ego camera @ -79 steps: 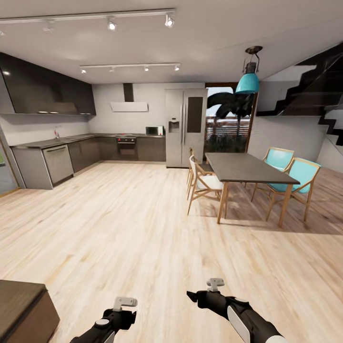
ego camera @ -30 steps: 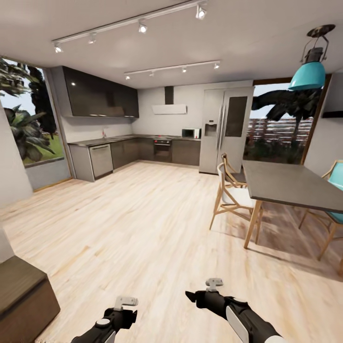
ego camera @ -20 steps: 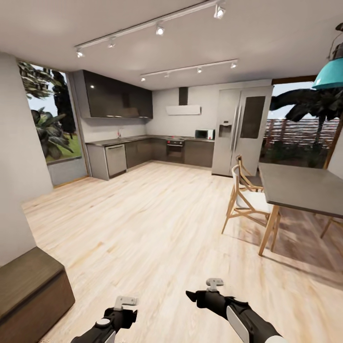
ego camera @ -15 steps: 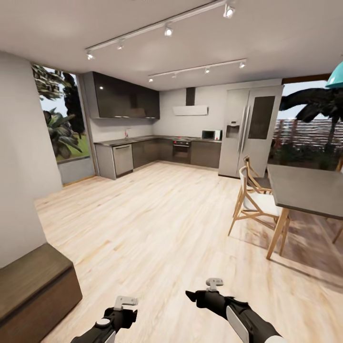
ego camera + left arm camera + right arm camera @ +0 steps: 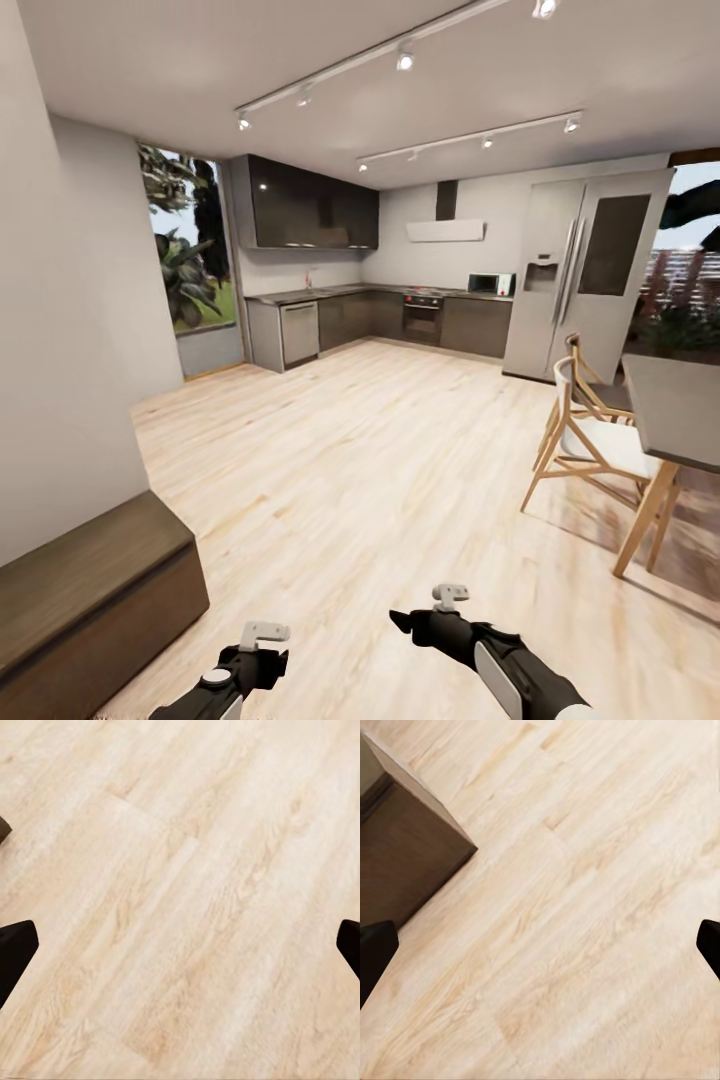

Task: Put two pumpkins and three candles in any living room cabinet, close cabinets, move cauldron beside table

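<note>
Left end effector [image 5: 262,632]: low in the head view at about 7 o'clock, over bare floor. In its wrist view the dark fingertips [image 5: 15,952] sit at opposite edges, spread wide apart, nothing between them.
Right end effector [image 5: 450,596]: low in the head view at about 5 o'clock, on a black and white forearm. In its wrist view the fingertips [image 5: 375,949] also sit far apart at the edges, holding nothing.
Floor [image 5: 380,470]: pale wood planks, running from the arms out to the kitchen.
Cabinet [image 5: 90,590]: long, low, dark-brown unit at about 8 o'clock, against the grey wall, its fronts flat. One corner of it appears in the right wrist view [image 5: 405,847], standing on the floor.
Pumpkins and candles: cannot tell where they are from these views.
Table [image 5: 680,410]: grey dining top on wooden legs at 3 o'clock, cut by the edge.
Chairs [image 5: 590,440]: two wooden chairs with pale seats, drawn up beside that table.
Kitchen [image 5: 400,320]: dark grey cupboards at 12 o'clock, far across the floor, with an oven and a microwave.
Fridge [image 5: 585,270]: tall, silver, at about 1 o'clock.
Window [image 5: 185,250]: at about 11 o'clock, green plants outside.
</note>
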Robot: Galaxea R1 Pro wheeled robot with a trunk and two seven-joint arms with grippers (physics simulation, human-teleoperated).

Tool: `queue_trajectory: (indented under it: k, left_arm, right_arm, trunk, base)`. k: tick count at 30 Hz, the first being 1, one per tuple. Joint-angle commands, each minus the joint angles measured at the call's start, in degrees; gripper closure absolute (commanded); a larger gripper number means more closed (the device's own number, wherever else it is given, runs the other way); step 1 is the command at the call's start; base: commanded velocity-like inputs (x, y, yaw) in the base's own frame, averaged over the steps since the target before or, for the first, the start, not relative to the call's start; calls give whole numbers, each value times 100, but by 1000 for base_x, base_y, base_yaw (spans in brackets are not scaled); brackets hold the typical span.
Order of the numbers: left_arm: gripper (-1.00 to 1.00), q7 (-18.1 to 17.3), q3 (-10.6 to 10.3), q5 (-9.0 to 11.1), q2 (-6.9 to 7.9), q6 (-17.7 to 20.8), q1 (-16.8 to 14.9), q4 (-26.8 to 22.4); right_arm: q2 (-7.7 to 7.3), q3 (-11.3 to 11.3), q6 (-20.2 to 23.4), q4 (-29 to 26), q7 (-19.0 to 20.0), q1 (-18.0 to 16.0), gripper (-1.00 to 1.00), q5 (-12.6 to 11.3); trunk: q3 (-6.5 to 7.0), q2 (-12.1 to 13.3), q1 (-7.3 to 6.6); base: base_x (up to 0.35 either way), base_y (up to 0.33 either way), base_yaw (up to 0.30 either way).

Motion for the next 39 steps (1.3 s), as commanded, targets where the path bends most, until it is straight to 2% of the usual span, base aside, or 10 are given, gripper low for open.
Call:
queue_trajectory:
  k: [1,15,39]
  left_arm:
    - [-100,19,-48,54,0,-18,-6,7]
    - [-100,18,-48,58,-8,-18,-7,7]
    - [-100,18,-48,58,-8,-18,-9,7]
  right_arm:
    - [2,9,31,-8,-8,-2,-100,-34]
    - [13,-26,-3,-8,-28,-2,-100,-33]
    - [33,-64,-17,-8,-34,-1,-100,-41]
  trunk:
    - [-11,-3,0]
    - [-79,-3,0]
    - [-229,-3,0]
  base:
    - [80,-81,252]
    - [62,-78,245]
    - [1,-4,206]
